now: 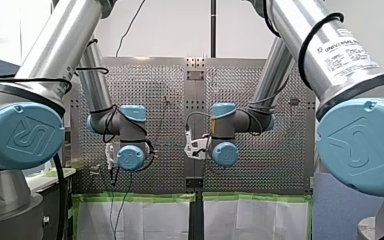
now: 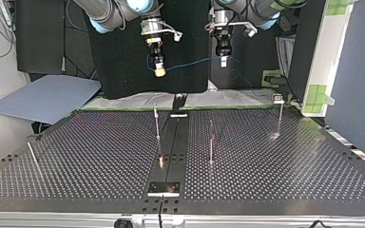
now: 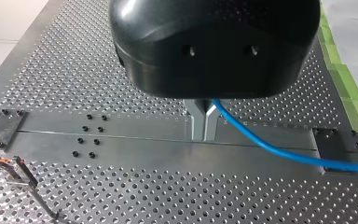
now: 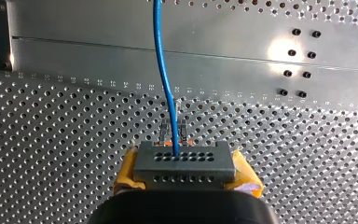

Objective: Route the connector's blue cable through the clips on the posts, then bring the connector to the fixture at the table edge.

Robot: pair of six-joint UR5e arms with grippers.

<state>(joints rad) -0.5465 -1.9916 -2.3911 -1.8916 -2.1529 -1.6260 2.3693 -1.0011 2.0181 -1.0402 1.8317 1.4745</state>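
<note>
In the top view my right gripper (image 2: 159, 71), with yellow pads, hangs high above the far side of the table, shut on the grey connector (image 4: 184, 163). The blue cable (image 4: 164, 79) leaves the connector's face and runs ahead of the fingers. It spans the gap (image 2: 190, 63) to my left gripper (image 2: 223, 60), whose metal fingers (image 3: 197, 122) are shut on the cable (image 3: 270, 149). Three thin clip posts (image 2: 157, 126) (image 2: 211, 142) (image 2: 279, 114) stand on the perforated table well below both grippers. One clip post (image 4: 173, 125) shows under the connector.
A black fixture (image 2: 178, 101) stands at the table's far edge on the centre rail, and a metal plate (image 2: 163, 188) lies at the near edge. Another clip post (image 3: 17, 171) stands beside the rail in the left wrist view. A low rod (image 2: 32, 153) stands at the top view's left.
</note>
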